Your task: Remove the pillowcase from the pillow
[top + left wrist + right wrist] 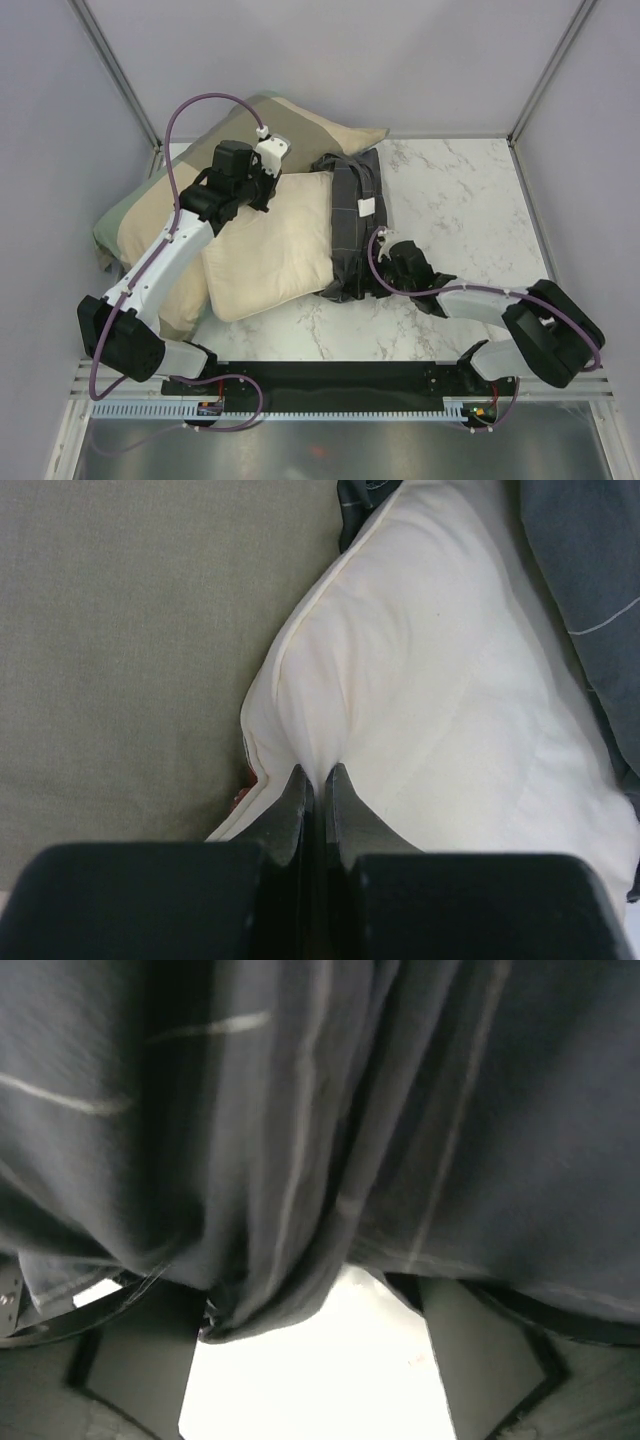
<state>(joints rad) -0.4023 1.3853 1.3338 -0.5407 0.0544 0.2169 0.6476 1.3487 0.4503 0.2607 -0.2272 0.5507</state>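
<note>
Right, the left jaws are clamped tight, with a fold of the pillow [420,710] pinched between the two black fingers [288,815] right at its cream edge seam. Over on the other side, the right jaws stand spread wide and grip nothing. The pillowcase [330,1130] hangs in dark folds across the gap, one bunch drooping beside a finger [130,1355], and the bright patch below is too washed out to name.

From above, the pillow lies slanted in the middle of the marble surface [450,190], most of its cream body bare. The pillowcase is bunched over the pillow's right-hand end only, a charcoal band with thin pale grid lines and a small white tag [366,206] on top. The left jaws bite the pillow's far left corner, the end opposite the case. The right jaws sit low at the near edge of the case, by the pillow's near right corner.

Behind and to the left, the bigger olive-and-tan pillow [125,215] lies towards the back corner, the cream pillow overlapping its edge.
</note>
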